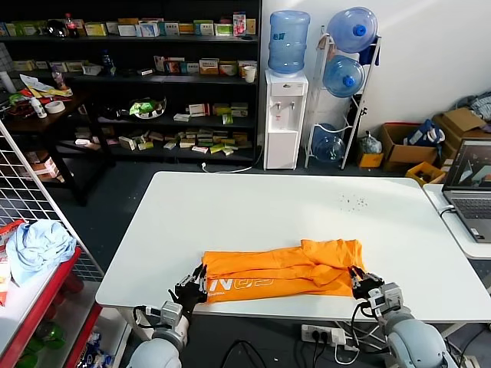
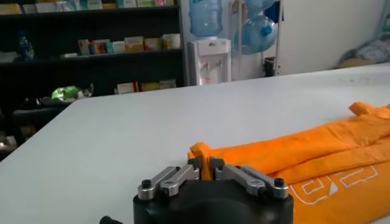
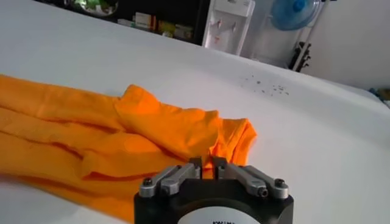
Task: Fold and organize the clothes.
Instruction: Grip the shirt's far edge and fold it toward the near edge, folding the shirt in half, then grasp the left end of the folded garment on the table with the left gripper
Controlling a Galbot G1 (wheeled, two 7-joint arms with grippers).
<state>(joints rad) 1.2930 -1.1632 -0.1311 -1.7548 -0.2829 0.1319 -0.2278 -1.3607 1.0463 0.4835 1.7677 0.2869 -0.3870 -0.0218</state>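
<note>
Head view: the orange T-shirt (image 1: 284, 270) lies folded into a long band near the front edge of the white table (image 1: 307, 207), white lettering facing up toward its left end. The left gripper (image 1: 192, 290) sits at the band's left end and the right gripper (image 1: 360, 282) at its right end; from here neither set of jaws can be read.
Left wrist view: the left gripper (image 2: 204, 168) has its jaws close together with a thin orange fold between the tips, so it pinches the shirt's corner lightly.
Right wrist view: the right gripper (image 3: 207, 166) shows the same narrow gap, with cloth of the T-shirt (image 3: 122, 140) bunched right at the tips; whether it grips or merely touches, one cannot tell.
Step, as judged: letting go of both ends after a fold.
Doing it well: both jaws should part together and lift straight up, so that neither end drags and spoils the band.
Elsewhere: a light blue cloth bundle (image 1: 37, 245) lies off the table at the left.
</note>
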